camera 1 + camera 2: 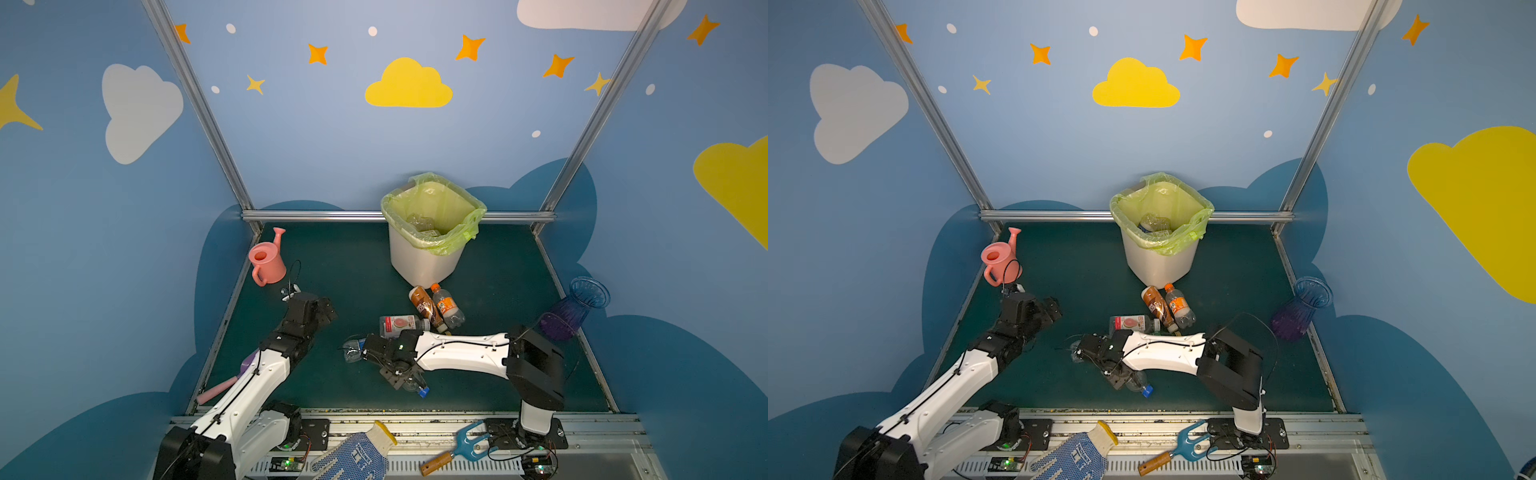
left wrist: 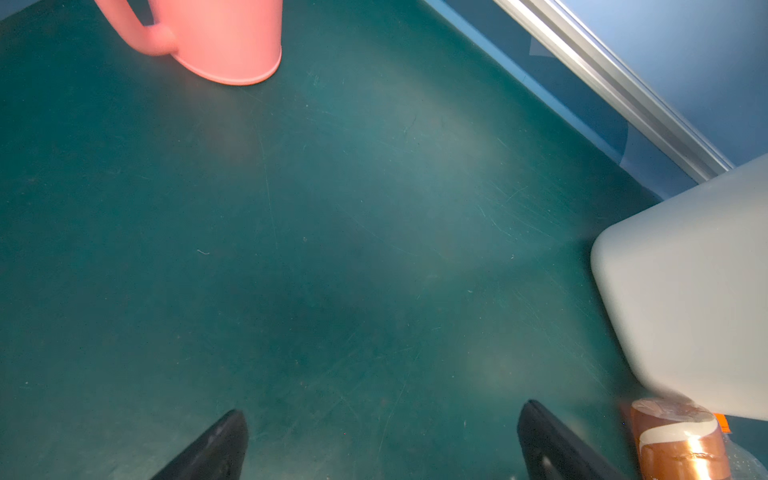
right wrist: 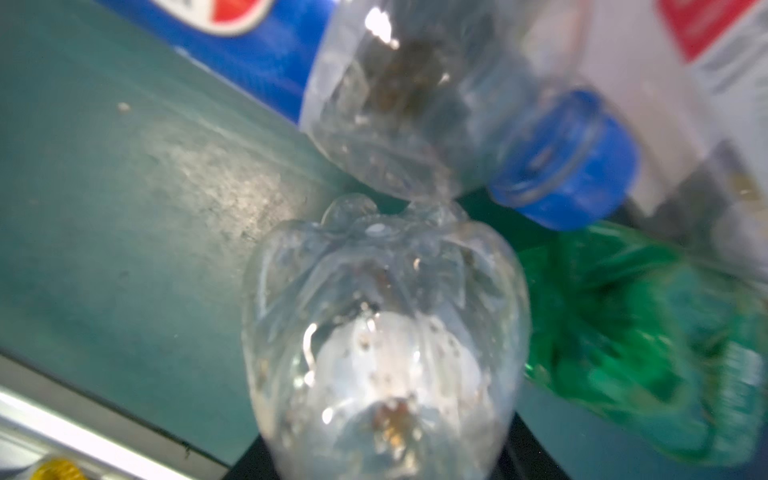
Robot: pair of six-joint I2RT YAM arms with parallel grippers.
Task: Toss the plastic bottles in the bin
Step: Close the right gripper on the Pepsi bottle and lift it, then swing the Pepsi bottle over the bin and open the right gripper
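Observation:
The white bin point(image 1: 424, 257) with its yellow-green liner stands at the back; several bottles lie inside. In front of it lie a brown bottle point(image 1: 426, 309), an orange-label bottle point(image 1: 446, 307) and a red-label bottle point(image 1: 399, 325). My right gripper point(image 1: 368, 351) reaches left across the middle and is shut on a clear bottle point(image 3: 382, 332) point(image 1: 353, 351). Beside it lie a blue-capped clear bottle point(image 1: 415, 384) point(image 3: 569, 166) and a green bottle point(image 3: 648, 340). My left gripper point(image 2: 382, 440) point(image 1: 328, 311) hovers open over bare mat, left of the bin point(image 2: 685, 291).
A pink watering can point(image 1: 266, 259) stands at the back left. A blue-purple vase point(image 1: 573, 309) leans at the right edge. A dotted glove point(image 1: 353, 455) and a blue hand fork point(image 1: 457, 451) lie on the front rail. Metal rails border the green mat.

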